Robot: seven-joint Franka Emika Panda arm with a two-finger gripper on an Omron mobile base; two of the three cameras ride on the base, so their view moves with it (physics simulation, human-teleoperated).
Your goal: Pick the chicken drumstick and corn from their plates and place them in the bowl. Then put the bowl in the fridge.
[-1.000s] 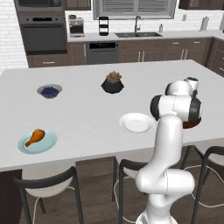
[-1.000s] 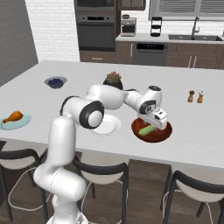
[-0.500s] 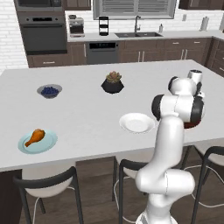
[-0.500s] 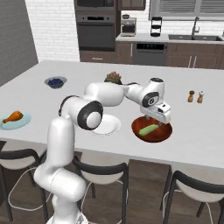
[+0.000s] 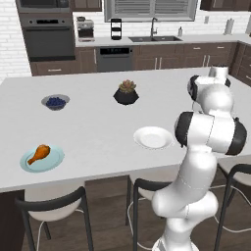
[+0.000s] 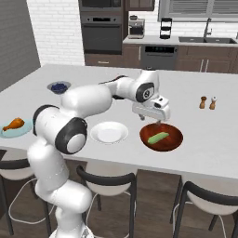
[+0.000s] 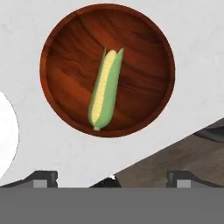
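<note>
The corn (image 7: 105, 89) lies loose in the reddish-brown bowl (image 7: 65, 65), yellow kernels between green husk. My gripper (image 6: 151, 120) hangs open just above the bowl (image 6: 174, 139) near the counter's front edge, nothing between its fingertips (image 7: 41, 177). Corn (image 6: 158, 137) rests in the bowl's middle. The chicken drumstick (image 5: 39, 153) sits on the light blue plate (image 5: 51, 162) far to the left. The white plate (image 5: 153, 138) beside the bowl is bare. A tall grey slab (image 6: 14, 42) at the far left may be the fridge; I cannot tell.
A small grey bowl of blueberries (image 5: 55, 102) and a black plant pot (image 5: 126, 93) stand further back on the island. Salt and pepper shakers (image 6: 208, 102) stand to the right of the bowl. Stools line the counter's near edge (image 6: 107, 179).
The gripper has lifted up and off the bowl with its fingers spread wider. The corn stays lying in the bowl.
</note>
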